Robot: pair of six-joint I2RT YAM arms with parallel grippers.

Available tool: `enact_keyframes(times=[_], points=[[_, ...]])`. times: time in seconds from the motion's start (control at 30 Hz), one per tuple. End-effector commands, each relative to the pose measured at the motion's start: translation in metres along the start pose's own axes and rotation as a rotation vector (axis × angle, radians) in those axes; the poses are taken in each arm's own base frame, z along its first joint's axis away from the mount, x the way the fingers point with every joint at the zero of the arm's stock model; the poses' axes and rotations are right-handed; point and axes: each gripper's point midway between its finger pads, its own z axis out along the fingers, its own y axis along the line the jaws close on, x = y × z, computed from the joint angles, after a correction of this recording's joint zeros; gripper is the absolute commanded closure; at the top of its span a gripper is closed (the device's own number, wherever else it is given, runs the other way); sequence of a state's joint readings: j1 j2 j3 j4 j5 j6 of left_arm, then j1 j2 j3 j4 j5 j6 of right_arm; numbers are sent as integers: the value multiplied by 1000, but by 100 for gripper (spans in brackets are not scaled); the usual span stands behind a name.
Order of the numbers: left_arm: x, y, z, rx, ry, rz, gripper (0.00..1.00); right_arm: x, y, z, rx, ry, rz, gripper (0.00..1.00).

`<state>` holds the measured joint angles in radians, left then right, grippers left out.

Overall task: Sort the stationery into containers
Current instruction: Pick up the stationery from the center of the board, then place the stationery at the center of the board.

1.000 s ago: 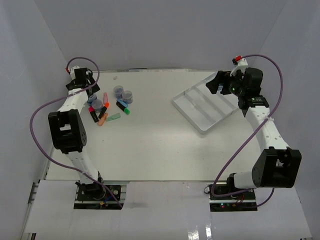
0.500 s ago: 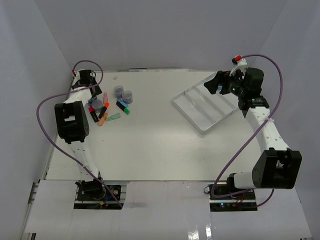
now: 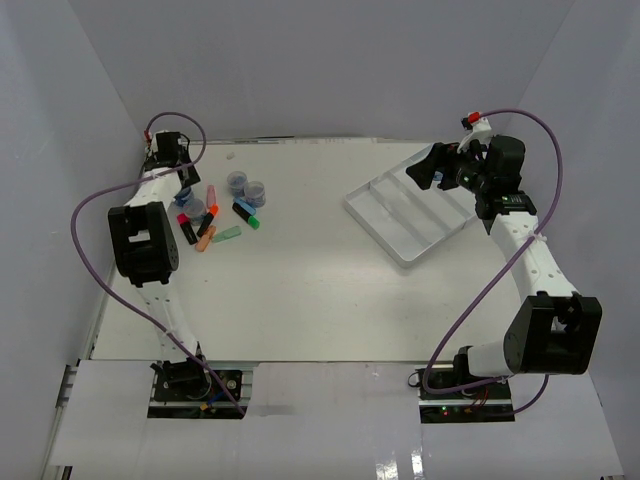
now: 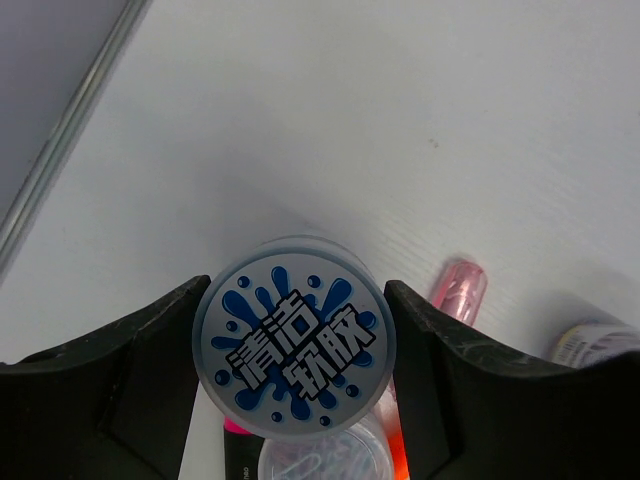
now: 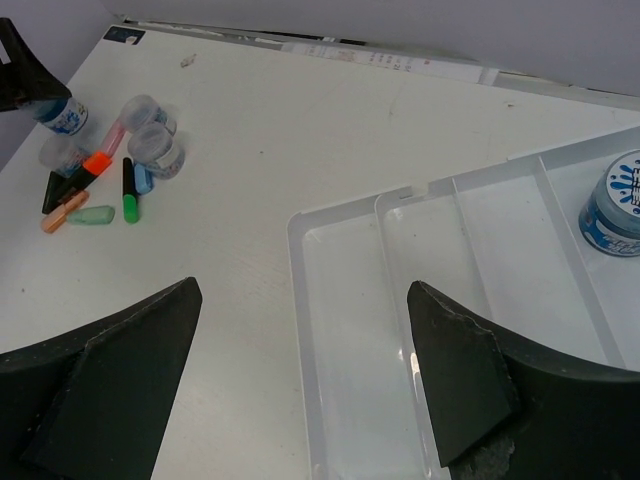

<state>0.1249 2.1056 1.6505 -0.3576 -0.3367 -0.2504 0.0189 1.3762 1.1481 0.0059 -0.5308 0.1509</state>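
My left gripper (image 4: 293, 350) is shut on a small jar (image 4: 293, 348) with a blue-white patterned lid, one finger against each side of it. The jar is held just above the table at the far left (image 3: 184, 197), beside the pile. A pink marker (image 4: 458, 290) and a clear jar of paper clips (image 4: 320, 455) lie close to it. Two more jars (image 3: 237, 180) (image 3: 256, 190) and several markers (image 3: 210, 215) sit in the pile. The white tray (image 5: 300, 260) lies at the right with one jar (image 5: 612, 205) in a compartment. My right gripper (image 5: 303, 285) hangs open above the tray's far end, holding nothing.
The left wall and the table's metal edge (image 4: 70, 130) run close beside the left gripper. In the top view the right gripper (image 3: 425, 172) hovers over the tray's (image 3: 410, 225) far end. Bare table lies between the pile and the tray.
The left gripper's jaws have come in from wide open onto the jar's sides, while the left arm shifted slightly to the right and back. The right arm has barely moved.
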Motion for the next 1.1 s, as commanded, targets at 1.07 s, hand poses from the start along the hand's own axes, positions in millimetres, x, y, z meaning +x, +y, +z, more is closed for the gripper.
enact_keyframes(times=[1.07], points=[[207,-334,-289,823,-37,536,42,30,49,-46,118,-62,-205,10]])
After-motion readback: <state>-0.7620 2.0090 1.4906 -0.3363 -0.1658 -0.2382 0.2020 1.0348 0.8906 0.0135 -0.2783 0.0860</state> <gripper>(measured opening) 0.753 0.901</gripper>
